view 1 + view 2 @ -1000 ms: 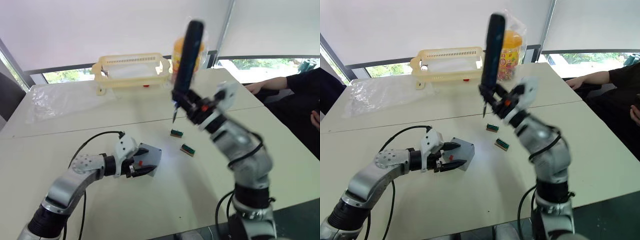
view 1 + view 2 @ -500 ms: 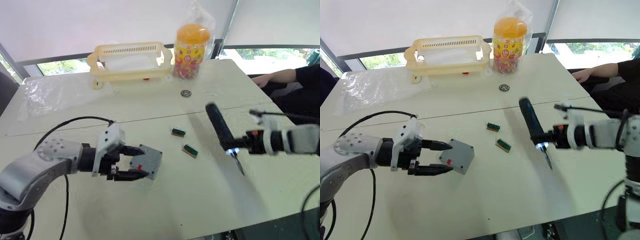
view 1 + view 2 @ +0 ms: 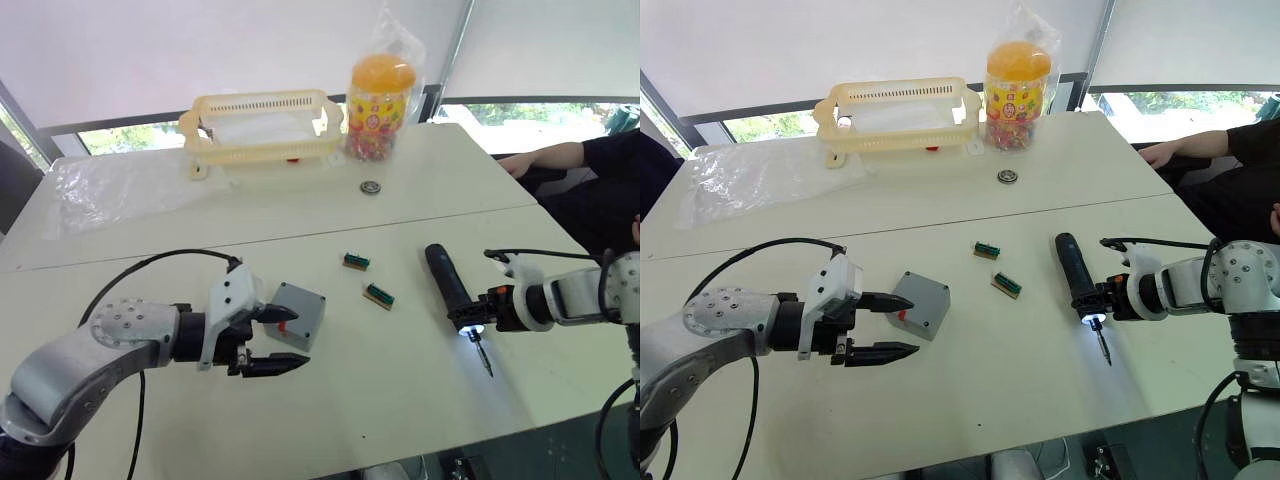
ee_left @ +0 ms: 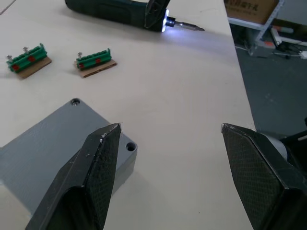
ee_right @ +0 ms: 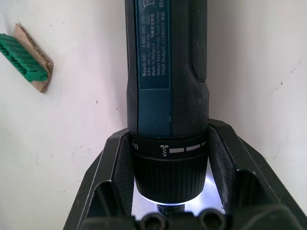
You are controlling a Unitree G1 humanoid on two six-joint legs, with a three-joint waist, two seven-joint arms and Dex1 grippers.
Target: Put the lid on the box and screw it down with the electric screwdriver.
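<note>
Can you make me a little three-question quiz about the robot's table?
1. True or false: the left claw is squeezing the box.
2. What is the right claw holding? A) the candy jar B) the electric screwdriver C) a green block
3. Fill in: the lid sits on top of the ____.

Key:
1. False; it is open, with the box beside one finger.
2. B; it lies flat on the table, light glowing at the tip.
3. box
</note>
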